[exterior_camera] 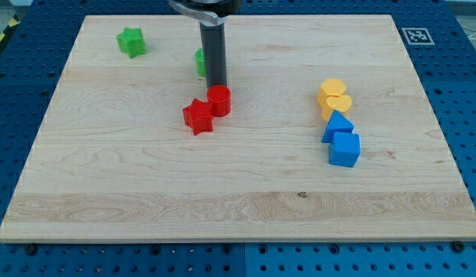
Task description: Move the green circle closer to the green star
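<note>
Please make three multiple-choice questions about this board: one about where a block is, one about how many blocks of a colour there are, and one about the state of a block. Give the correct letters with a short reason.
1. Where is the green star?
A. near the view's top left
B. near the view's bottom right
C. in the middle of the board

2. How many blue blocks are there?
A. one
B. two
C. four

3. How does the green circle show?
A. fully in view
B. partly hidden behind the rod
C. stacked on the red star

Answers:
1. A: it sits by the top left corner of the wooden board.
2. B: a blue triangle-like block and a blue cube lie at the view's right, below the two yellow blocks.
3. B: only its left edge shows beside the rod; my tip ends just behind the red cylinder, which touches the red star.
</note>
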